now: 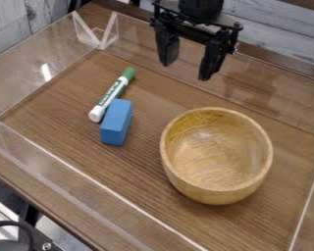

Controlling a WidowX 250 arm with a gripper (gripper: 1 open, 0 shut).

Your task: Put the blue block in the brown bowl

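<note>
The blue block (115, 123) lies flat on the wooden tabletop, left of centre, one end touching a white marker. The brown bowl (218, 154) stands upright to the block's right, a round wooden bowl with nothing inside it. My gripper (186, 54) hangs at the top of the view, well above and behind both. Its two black fingers (164, 47) point downward with a wide gap between them, open and holding nothing.
A white marker with a green cap (111, 94) lies diagonally just behind the block. Clear acrylic walls (68, 186) fence the table on all sides, and a clear triangular bracket (94, 31) stands at the back left.
</note>
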